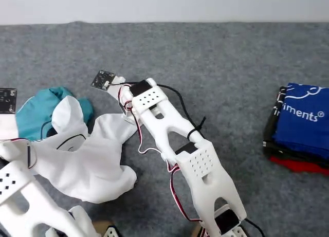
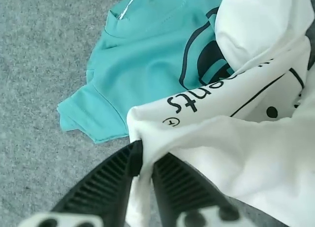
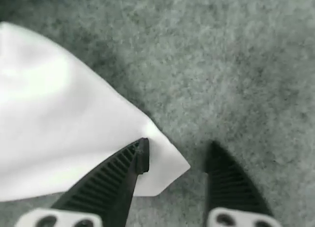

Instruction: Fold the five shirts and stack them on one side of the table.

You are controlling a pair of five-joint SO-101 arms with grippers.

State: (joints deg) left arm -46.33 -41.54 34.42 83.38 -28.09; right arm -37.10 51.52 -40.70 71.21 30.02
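A crumpled white shirt (image 1: pixel 87 160) lies at the near left of the grey table, partly over a teal shirt (image 1: pixel 36 113). In the left wrist view my left gripper (image 2: pixel 142 155) is shut on a fold of the white shirt (image 2: pixel 236 143), with the teal shirt (image 2: pixel 147 64) spread just beyond it. The left arm (image 1: pixel 15 188) comes in from the near-left corner. My right gripper (image 3: pixel 178 150) stands open low over the table, with a corner of the white shirt (image 3: pixel 74 118) lying against one finger (image 3: pixel 133 160). The right arm (image 1: pixel 169 129) stretches from the front edge to the shirt's right side.
At the right edge sits a stack of folded shirts (image 1: pixel 300 126), blue on top with black and red beneath. Bare grey carpet (image 1: pixel 221 67) covers the middle and far side of the table. A pale wall runs along the back.
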